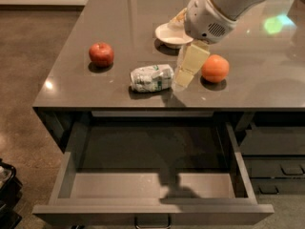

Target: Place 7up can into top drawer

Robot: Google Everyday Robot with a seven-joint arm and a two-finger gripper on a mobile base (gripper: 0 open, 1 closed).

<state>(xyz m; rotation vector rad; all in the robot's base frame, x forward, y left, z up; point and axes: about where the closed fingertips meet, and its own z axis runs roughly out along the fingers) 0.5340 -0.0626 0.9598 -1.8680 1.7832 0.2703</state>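
Gripper (183, 80) beside can (151, 78) nr desk's (86, 93) front edge; it's open. Might clip can's end, shoving it away.

bowl (167, 34) half behind the arm (224, 6), blurred claw (186, 73) just right of the 7up can (151, 78), drawer handle (152, 222) partly past the bottom edge
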